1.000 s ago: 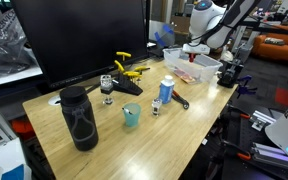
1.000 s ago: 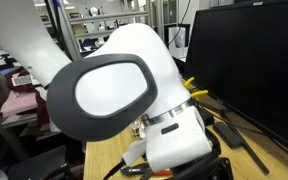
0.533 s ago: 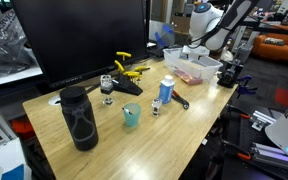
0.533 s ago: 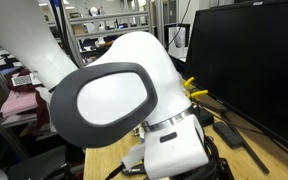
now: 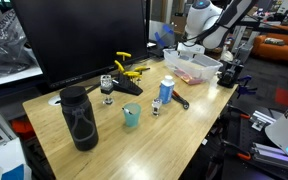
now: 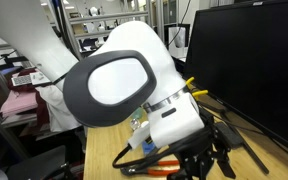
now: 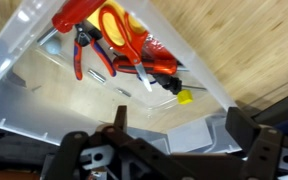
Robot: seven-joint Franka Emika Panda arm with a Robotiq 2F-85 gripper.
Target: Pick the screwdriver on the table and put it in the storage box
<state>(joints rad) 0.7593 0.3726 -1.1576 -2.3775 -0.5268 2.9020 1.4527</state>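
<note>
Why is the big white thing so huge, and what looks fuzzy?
In an exterior view the robot arm is so near the camera it looks soft; in the wrist view the gripper is dark and blurry, the storage box sharper.

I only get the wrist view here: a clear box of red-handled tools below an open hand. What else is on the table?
Observer: In an exterior view, a black jug stands at the opposite end of the table from the storage box.
Operator: Anything between them?
Observer: A teal cup and a blue bottle, both upright.
Operator: Any tools lying out?
Observer: Yellow-handled tools lie in front of the dark monitor.
</note>
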